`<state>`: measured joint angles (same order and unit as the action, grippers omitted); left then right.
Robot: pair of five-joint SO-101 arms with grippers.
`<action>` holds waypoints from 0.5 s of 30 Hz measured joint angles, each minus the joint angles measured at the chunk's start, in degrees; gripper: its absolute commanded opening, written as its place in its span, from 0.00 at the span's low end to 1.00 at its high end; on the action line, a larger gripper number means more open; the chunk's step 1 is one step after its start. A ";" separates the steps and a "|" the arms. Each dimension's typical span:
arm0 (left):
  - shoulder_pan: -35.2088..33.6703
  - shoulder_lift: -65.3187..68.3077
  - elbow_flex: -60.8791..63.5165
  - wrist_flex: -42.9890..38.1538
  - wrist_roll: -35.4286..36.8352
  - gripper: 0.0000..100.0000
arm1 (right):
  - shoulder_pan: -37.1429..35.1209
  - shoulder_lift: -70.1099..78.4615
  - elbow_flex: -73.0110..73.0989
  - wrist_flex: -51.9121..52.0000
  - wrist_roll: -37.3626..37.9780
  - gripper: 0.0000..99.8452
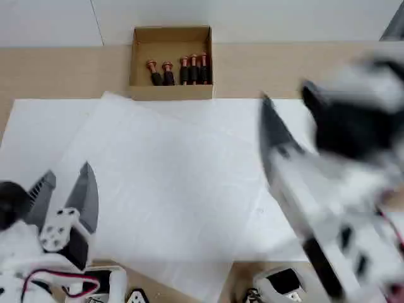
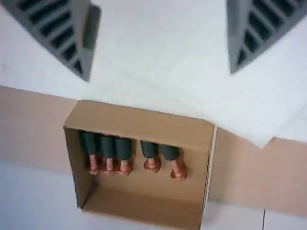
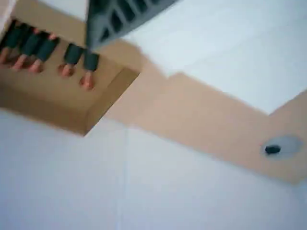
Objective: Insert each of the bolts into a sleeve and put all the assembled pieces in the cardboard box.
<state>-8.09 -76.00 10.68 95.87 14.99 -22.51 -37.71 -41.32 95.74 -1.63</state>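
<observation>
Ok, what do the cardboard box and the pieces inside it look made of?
The cardboard box: matte brown card with folded walls. The bolt heads: shiny copper colour, probably metal. The sleeves: dark and matte, maybe rubber or plastic; can't tell.

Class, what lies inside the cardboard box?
Five assembled pieces lie side by side in the cardboard box: dark sleeves with copper bolt heads showing. Their shanks are partly hidden inside the sleeves.

The left arm (image 1: 63,243), at seven o'clock in the high view, has a white shell, a screw-ringed plate (image 1: 53,233), a black motor block, red and white cables (image 1: 57,276) and grey, ribbed, pointed jaws. The right arm (image 1: 341,183), at four o'clock, is white and black with a red cable (image 1: 394,230).
</observation>
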 measured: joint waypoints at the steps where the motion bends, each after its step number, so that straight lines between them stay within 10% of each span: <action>1: 0.00 -2.20 2.11 -0.62 0.00 0.18 | 1.23 -2.73 2.37 0.00 0.00 0.19; 15: 0.09 -27.34 33.49 -20.13 0.00 0.18 | 19.25 -45.01 65.49 -17.41 0.00 0.19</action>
<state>-8.00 -103.34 44.18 75.74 14.99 -3.25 -82.73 24.18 78.33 -1.63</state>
